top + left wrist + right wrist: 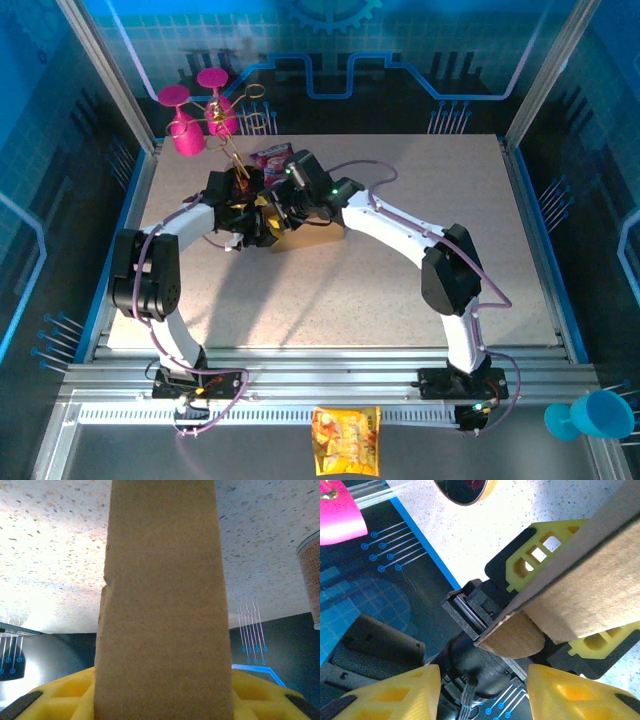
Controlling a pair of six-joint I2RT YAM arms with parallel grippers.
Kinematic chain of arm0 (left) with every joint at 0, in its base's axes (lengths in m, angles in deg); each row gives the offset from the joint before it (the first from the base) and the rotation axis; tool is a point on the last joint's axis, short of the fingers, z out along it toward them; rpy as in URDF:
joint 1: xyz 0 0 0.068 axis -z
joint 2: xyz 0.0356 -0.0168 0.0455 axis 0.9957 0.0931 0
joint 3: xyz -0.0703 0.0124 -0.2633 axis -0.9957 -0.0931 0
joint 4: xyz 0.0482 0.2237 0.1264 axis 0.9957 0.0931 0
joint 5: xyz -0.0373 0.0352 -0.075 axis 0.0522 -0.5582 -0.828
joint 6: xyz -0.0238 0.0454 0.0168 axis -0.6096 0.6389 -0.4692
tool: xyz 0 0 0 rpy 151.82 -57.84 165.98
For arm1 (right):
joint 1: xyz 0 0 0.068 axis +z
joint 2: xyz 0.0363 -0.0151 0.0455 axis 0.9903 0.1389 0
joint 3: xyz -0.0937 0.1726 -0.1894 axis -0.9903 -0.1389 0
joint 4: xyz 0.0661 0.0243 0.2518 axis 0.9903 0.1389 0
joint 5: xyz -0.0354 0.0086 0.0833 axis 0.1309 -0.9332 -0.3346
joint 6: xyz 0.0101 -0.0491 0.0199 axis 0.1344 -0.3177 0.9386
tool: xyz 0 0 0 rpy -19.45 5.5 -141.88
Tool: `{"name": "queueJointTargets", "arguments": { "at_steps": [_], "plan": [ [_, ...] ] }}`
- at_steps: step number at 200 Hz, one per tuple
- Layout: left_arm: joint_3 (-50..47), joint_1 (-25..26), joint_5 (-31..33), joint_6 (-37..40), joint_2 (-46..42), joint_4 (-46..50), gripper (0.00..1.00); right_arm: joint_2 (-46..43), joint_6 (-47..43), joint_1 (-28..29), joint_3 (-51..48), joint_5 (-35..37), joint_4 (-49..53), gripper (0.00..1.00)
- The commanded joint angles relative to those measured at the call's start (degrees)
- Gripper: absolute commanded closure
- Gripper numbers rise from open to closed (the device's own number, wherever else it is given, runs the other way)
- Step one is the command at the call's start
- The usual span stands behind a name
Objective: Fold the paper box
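The paper box [312, 239] is plain brown cardboard, standing at the back left of the table between both arms. My left gripper [252, 220] is shut on it. In the left wrist view a cardboard panel [162, 605] runs up the middle between my yellow fingers [60, 695]. The right wrist view has the left gripper's yellow fingers [535, 555] on either side of the box wall [585, 595], with a rounded tab [512, 636] hanging below. My right gripper [482, 682] is open just short of that tab, nothing between its fingers, and it hovers over the box [292, 195].
Two pink goblets [190, 120] and a gold wire stand [250, 108] are at the back left, with a pink snack packet [270, 157] just behind the box. An orange-yellow packet [346, 440] lies on the front rail. A blue cup [592, 415] sits at the front right.
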State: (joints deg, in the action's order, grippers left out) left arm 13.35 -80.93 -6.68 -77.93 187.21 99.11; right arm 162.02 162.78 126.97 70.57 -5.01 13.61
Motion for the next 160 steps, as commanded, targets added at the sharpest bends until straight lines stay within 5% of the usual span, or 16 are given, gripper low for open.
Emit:
{"name": "queueJointTargets", "arguments": {
  "at_steps": [1, 68, 160],
  "plan": [
    [0.17, -0.74, 4.94, -6.18, 1.78, 4.89, 1.00, 0.86, 4.06, -0.35, 2.16, 0.19, 3.63, 0.51],
    [0.84, -0.74, 5.56, -5.63, 1.91, 4.74, 1.00, -4.31, 6.49, 2.20, 0.41, 8.54, 5.07, 0.56],
    [2.29, -0.74, 3.60, -3.70, 3.36, 5.18, 1.00, 14.60, -44.13, 3.47, 38.08, 16.04, 40.07, 0.69]
  ]
}}
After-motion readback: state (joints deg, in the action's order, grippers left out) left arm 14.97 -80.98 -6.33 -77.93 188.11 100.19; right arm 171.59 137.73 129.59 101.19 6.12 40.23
